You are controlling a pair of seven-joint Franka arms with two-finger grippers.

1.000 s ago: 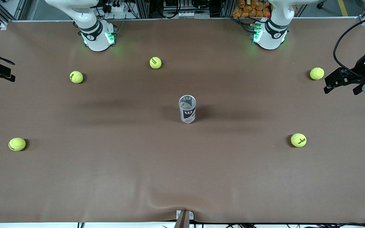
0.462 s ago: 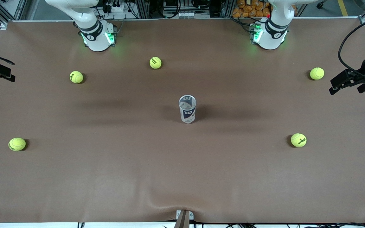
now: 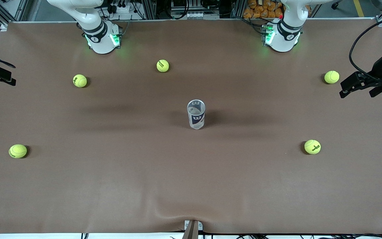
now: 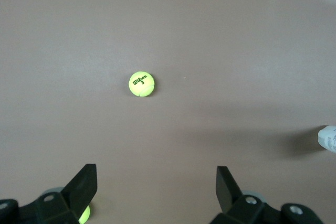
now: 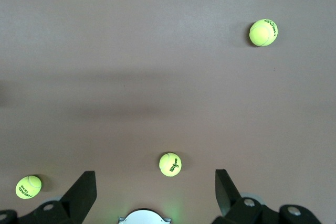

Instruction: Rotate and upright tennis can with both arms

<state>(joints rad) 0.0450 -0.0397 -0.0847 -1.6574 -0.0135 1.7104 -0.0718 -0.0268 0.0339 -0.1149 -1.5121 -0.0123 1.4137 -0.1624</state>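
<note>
Left gripper (image 3: 356, 85) over the table (fingers (image 4: 84, 184) apart); tennis can (image 3: 196, 114) upright.

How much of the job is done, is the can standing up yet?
Yes, it looks finished. The tennis can stands upright mid-table, open end up, nothing touching it. Nothing is in hand: the left gripper hangs with jaws open over the left arm's end of the table, and the right gripper waits open at the right arm's end. Little seems left to do.

Tennis can (image 3: 196, 116) upright mid-table, five tennis balls (image 3: 162, 65) scattered around.
</note>
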